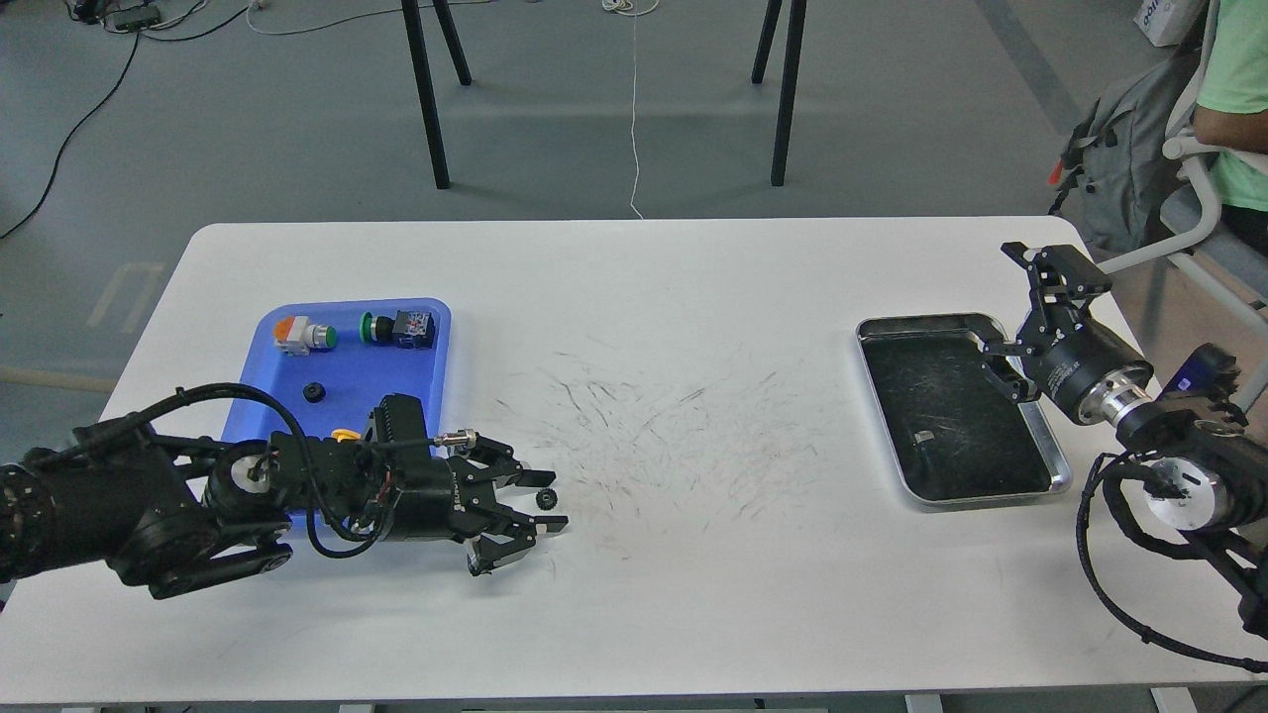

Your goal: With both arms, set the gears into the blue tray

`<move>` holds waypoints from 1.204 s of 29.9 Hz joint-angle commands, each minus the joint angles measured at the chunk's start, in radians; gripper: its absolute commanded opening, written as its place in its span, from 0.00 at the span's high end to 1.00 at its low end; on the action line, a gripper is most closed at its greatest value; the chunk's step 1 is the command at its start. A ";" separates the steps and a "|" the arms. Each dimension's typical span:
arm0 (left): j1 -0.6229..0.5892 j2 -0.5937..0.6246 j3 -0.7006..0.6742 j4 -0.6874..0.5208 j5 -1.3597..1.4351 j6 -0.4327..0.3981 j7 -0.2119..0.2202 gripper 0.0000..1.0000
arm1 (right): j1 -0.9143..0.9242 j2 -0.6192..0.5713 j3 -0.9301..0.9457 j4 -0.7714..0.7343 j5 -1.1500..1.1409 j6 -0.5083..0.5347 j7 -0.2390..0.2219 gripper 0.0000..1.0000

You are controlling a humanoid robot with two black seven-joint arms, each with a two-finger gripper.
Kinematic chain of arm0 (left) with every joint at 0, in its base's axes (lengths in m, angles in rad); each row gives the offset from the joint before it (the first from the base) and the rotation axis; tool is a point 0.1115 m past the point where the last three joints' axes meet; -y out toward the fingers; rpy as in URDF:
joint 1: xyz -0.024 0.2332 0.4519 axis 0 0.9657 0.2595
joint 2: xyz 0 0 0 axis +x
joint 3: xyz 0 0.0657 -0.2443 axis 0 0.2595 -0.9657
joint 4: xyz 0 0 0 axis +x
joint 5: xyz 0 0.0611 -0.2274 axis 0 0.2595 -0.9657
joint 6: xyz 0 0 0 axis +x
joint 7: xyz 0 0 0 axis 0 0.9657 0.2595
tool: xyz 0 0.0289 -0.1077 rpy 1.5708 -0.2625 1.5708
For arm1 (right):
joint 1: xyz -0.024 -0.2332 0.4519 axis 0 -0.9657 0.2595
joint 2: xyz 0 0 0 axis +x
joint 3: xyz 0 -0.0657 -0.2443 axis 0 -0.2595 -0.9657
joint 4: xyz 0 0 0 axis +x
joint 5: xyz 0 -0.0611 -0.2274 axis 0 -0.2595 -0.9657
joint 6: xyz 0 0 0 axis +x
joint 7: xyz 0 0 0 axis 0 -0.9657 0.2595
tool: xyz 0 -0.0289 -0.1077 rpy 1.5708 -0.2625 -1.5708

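Observation:
One tiny black gear (544, 498) lies on the white table right of the blue tray (396, 371). My left gripper (557, 499) is low over the table and open. Its two fingertips (553, 477) sit either side of that gear with a small gap. A second gear (314, 392) rests inside the blue tray. My left arm covers the tray's near edge. Far right, my right gripper (1001, 297) hangs open and empty above the right rim of the silver tray (1060, 477).
Two push-button switches (302, 334) (401, 327) lie at the back of the blue tray, and a yellow cap (344, 434) peeks out behind my left arm. The silver tray holds a small scrap (923, 436). A seated person and a chair (1204, 188) are beyond the table's right end.

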 commanded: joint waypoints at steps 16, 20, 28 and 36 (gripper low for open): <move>0.001 -0.002 0.000 0.016 0.001 0.000 0.000 0.64 | -0.002 0.001 0.000 -0.001 -0.010 -0.001 0.000 0.06; 0.004 -0.002 0.001 0.022 0.001 0.000 0.000 0.67 | -0.003 0.001 0.000 -0.001 -0.016 -0.001 0.000 0.06; 0.024 -0.028 -0.005 0.036 0.023 0.002 0.000 0.73 | -0.003 0.001 0.000 -0.012 -0.025 -0.001 0.000 0.06; 0.023 -0.031 -0.009 0.038 0.023 0.002 0.000 0.79 | -0.005 0.003 0.000 -0.012 -0.031 -0.001 0.000 0.06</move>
